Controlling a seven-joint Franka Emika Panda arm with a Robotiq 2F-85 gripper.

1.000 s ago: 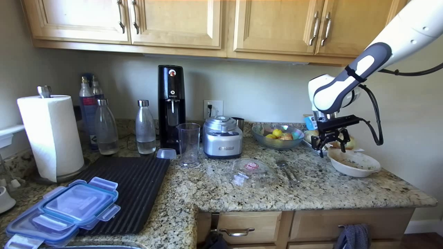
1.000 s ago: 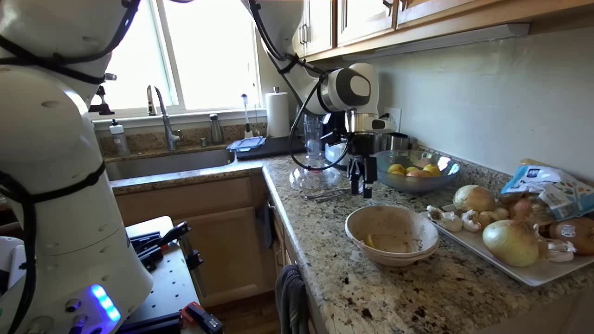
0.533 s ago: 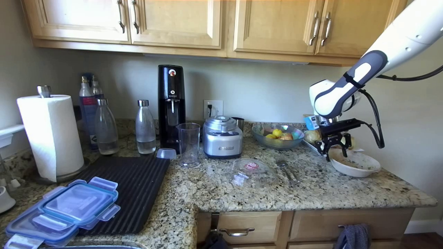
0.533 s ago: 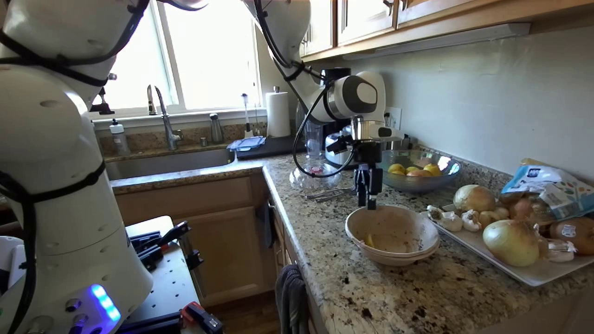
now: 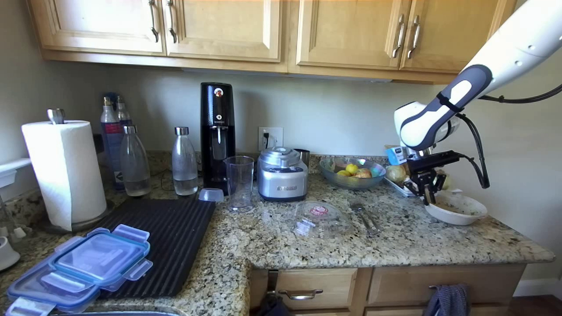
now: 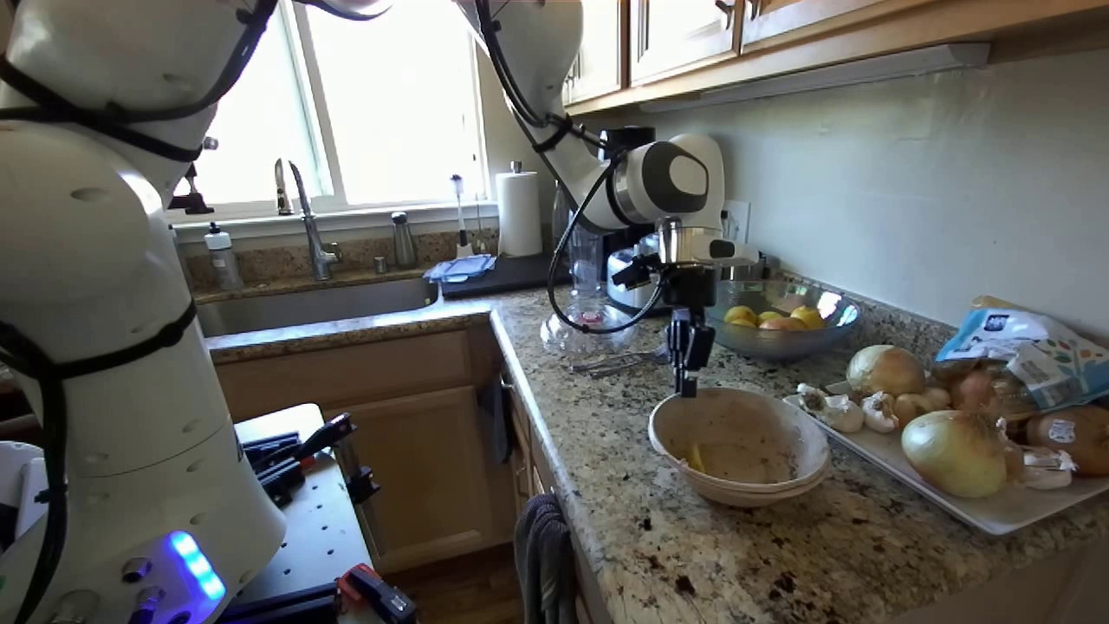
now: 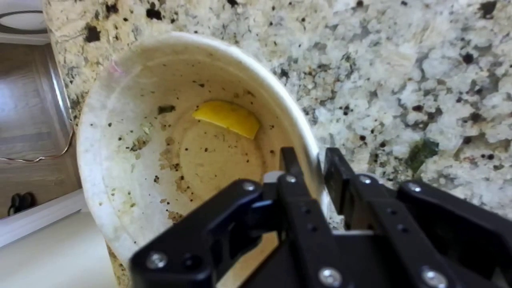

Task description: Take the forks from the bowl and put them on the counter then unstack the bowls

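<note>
Two white bowls sit nested on the granite counter point(image 5: 395, 245), the upper bowl point(image 6: 736, 433) over the lower bowl point(image 6: 754, 500). Food bits and a yellow wedge point(image 7: 228, 117) lie inside the upper one. My gripper point(image 7: 312, 154) points down over the rim, one finger inside the bowl and one outside, only a narrow space between them. The outer finger point(image 7: 336, 168) is close against the rim; whether both fingers press on it cannot be told, nor whether the lower rim is between them. The forks point(image 6: 613, 361) lie on the counter, away from the bowls.
A platter point(image 6: 936, 503) with onions and garlic stands close beside the bowls. Behind them is a glass fruit bowl point(image 6: 780, 342). Near the forks lies a clear plastic lid point(image 5: 322, 219), with a food processor point(image 5: 283, 175) behind. The counter's front edge runs close to the bowls.
My gripper has come down and across to the bowls' rim, and its fingers have drawn much closer together around it. In the last half second the bowls have shifted slightly, away from the forks.
</note>
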